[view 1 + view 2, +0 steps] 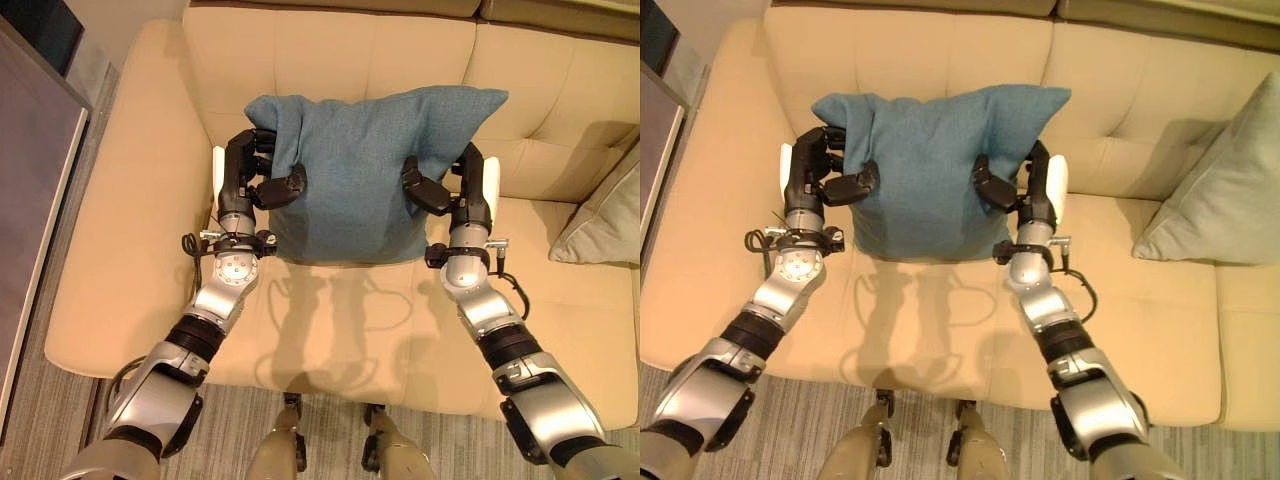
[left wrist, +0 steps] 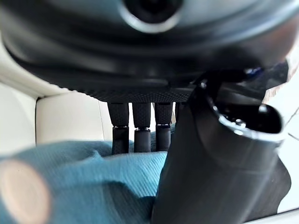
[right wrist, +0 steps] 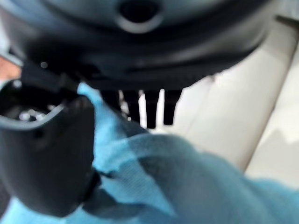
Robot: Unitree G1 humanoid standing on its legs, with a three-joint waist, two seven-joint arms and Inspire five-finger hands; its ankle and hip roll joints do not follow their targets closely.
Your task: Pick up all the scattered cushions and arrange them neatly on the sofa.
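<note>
The teal cushion [image 1: 360, 170] stands upright on the seat of the beige sofa [image 1: 140, 250], its top leaning toward the backrest, held between both hands. The left hand [image 1: 255, 175] grips its left edge, thumb pressed into the front face and fingers wrapped behind the fabric; the right hand [image 1: 445, 185] does the same on the right edge, thumb pinching the front. A grey cushion [image 1: 605, 215] rests against the backrest further along to the right, well apart from the teal one. The main risk, as I judge it, is that the soft cushion slumps forward or tips sideways once the hands let go, since its lower edge sits near the middle of the seat, not tucked into the crease. Uneven release could also drag a corner along with a thumb. There is open seat on both sides and in front, so the arms can draw back freely; the armrest to the left and the grey cushion to the right bound the space.
</note>
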